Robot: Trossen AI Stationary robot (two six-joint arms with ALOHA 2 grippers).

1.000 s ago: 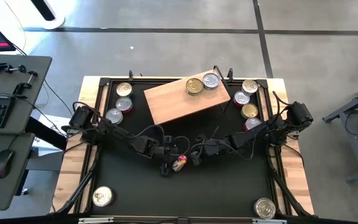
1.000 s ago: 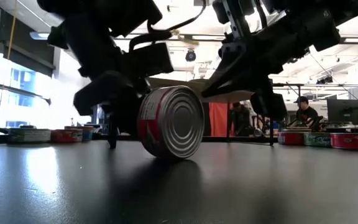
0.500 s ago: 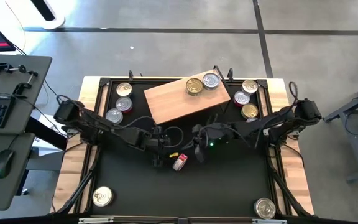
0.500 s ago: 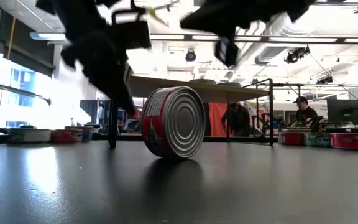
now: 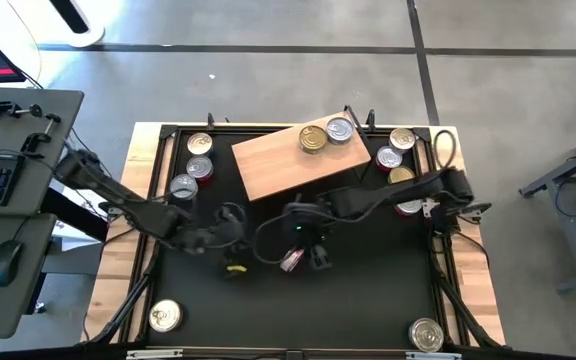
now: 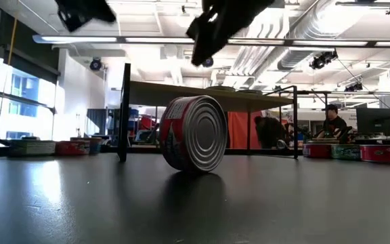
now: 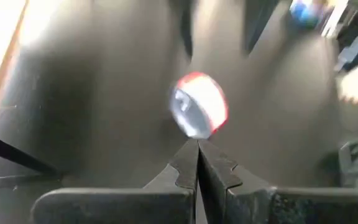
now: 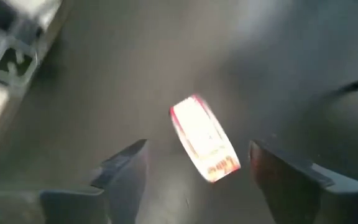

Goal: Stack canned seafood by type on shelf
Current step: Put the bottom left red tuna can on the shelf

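The red-labelled tin (image 6: 193,133) stands on its rim mid-table on the black mat (image 5: 368,300), free of both my claws; it looks rigid, smooth and ready to roll, so I judge the flat lids the place to pinch. My right gripper (image 8: 194,165) hangs spread wide above it, empty, and my left gripper (image 7: 197,163) is clenched on nothing nearby. The shelf (image 5: 278,160) at the back carries two cans (image 5: 325,134), others line the mat's edges, and a workshop with people lies beyond.

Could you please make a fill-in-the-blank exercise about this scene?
1. The red-labelled can in the middle of the table stands on its ____.
2. The wooden shelf carries ____ cans.
3. The right gripper above that can is ____.
4. The left gripper is ____.

Missing words: edge; two; open; shut
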